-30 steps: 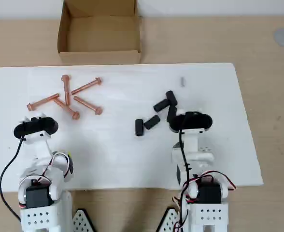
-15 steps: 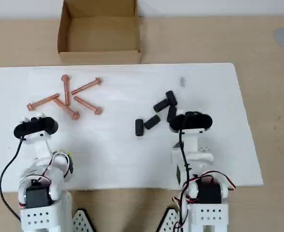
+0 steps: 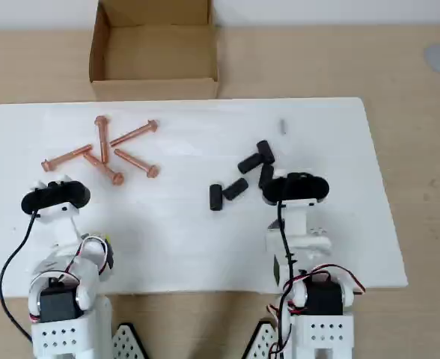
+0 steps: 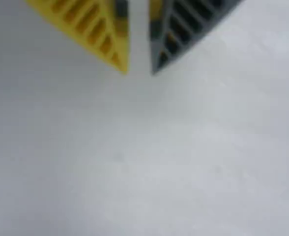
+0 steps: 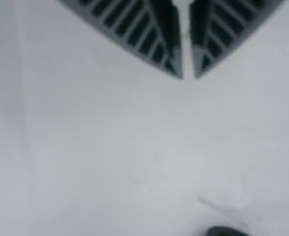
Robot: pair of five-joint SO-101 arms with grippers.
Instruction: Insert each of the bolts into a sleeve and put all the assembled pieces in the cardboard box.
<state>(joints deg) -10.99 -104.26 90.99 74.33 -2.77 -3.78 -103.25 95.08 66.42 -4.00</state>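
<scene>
Grabbing one bolt (image 3: 102, 140) could drag its neighbours, I think, because they lie crossed on the white sheet (image 3: 175, 239) near the left tool (image 4: 138, 73). The round sleeves (image 3: 239, 188) by the right tool (image 5: 187, 77) may roll. The cardboard box (image 3: 154, 88) sits behind them, empty. The high view shows these things. The wrist views show both tools nearly closed, holding nothing.

From here I see my white-and-black left arm (image 3: 57, 239) folded back low over its base, its wrist tipped to point straight down. The white-and-black right arm (image 3: 298, 232) sits tucked in the same pose alongside it. The left gripper (image 4: 139, 72) has one yellow ribbed finger (image 4: 93, 34) and one dark grey ribbed finger (image 4: 184, 29), and it is drawn in to a thin slit, empty. The right gripper (image 5: 188, 76), both of its fingers dark grey and ribbed, is likewise pinched to a narrow slit, empty.
</scene>
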